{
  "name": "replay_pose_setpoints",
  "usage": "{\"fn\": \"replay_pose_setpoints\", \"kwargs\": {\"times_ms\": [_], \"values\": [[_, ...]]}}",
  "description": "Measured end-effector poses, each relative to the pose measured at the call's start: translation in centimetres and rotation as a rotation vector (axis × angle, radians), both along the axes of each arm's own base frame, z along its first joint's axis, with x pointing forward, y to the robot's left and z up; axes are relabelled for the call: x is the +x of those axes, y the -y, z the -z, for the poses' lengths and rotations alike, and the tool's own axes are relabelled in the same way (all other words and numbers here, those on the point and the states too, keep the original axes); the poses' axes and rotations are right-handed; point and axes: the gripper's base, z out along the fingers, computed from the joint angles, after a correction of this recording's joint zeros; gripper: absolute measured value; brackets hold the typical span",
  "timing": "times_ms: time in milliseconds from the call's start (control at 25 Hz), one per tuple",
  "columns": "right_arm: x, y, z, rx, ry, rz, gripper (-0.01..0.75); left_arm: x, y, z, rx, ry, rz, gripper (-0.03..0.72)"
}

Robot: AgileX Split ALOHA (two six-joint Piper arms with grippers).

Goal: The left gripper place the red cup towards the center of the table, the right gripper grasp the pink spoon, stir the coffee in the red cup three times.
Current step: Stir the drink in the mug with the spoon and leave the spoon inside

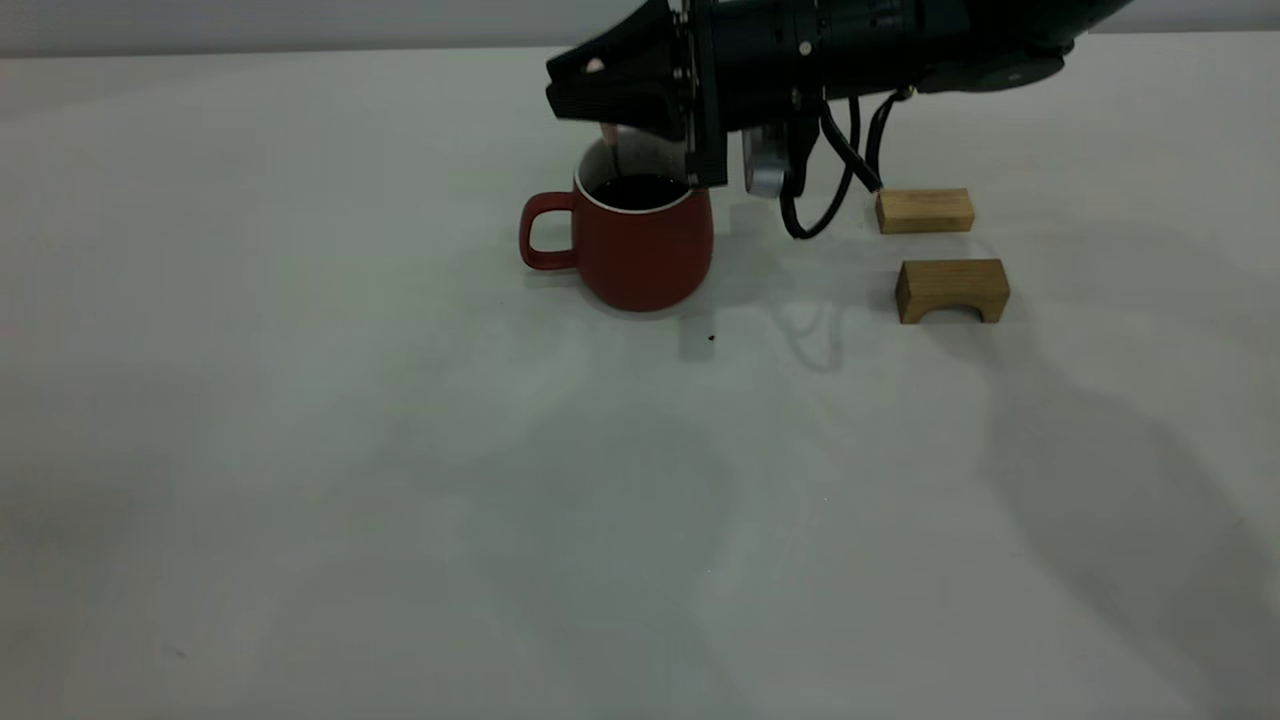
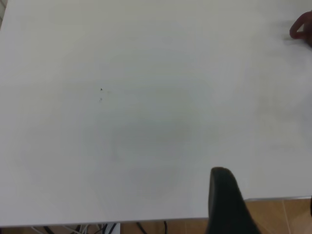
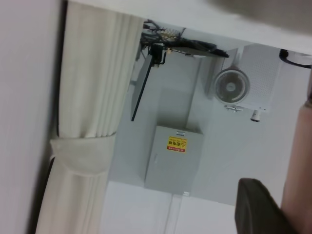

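Observation:
The red cup (image 1: pixel 640 245) stands upright near the middle of the table (image 1: pixel 300 450), its handle toward the left, with dark coffee (image 1: pixel 640 190) inside. My right gripper (image 1: pixel 600 100) hovers just over the cup's rim, shut on the pink spoon (image 1: pixel 609 135). The spoon's stem hangs down into the cup. In the right wrist view the pink handle (image 3: pixel 298 170) lies against one black finger (image 3: pixel 258 209). My left gripper (image 2: pixel 267 209) is out of the exterior view. It sits back at the table's edge, open and holding nothing, with a sliver of the cup (image 2: pixel 303 27) far off.
Two tan wooden blocks lie right of the cup: a flat one (image 1: pixel 925 210) and an arch-shaped one (image 1: pixel 950 290). A tiny dark speck (image 1: pixel 711 338) marks the table in front of the cup. The right arm's cable (image 1: pixel 830 190) loops down beside the cup.

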Motion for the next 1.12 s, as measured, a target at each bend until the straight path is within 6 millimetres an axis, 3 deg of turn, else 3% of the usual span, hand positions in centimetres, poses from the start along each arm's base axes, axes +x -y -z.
{"fn": "replay_pose_setpoints", "kwargs": {"times_ms": [200, 400, 600, 840, 1120], "values": [[0.6, 1.8, 0.2, -0.002, -0.012, 0.038, 0.123, 0.0, 0.0, 0.0, 0.000, 0.000, 0.000, 0.478], [-1.2, 3.2, 0.9, -0.023, -0.095, 0.059, 0.123, 0.0, 0.0, 0.0, 0.000, 0.000, 0.000, 0.478], [-1.9, 1.7, 0.7, -0.025, -0.096, 0.024, 0.123, 0.0, 0.0, 0.0, 0.000, 0.000, 0.000, 0.478], [-0.8, -0.6, 0.5, -0.004, -0.022, -0.017, 0.123, 0.0, 0.0, 0.0, 0.000, 0.000, 0.000, 0.478], [0.7, 2.6, 0.4, -0.021, 0.000, 0.029, 0.123, 0.0, 0.0, 0.0, 0.000, 0.000, 0.000, 0.478]]}}
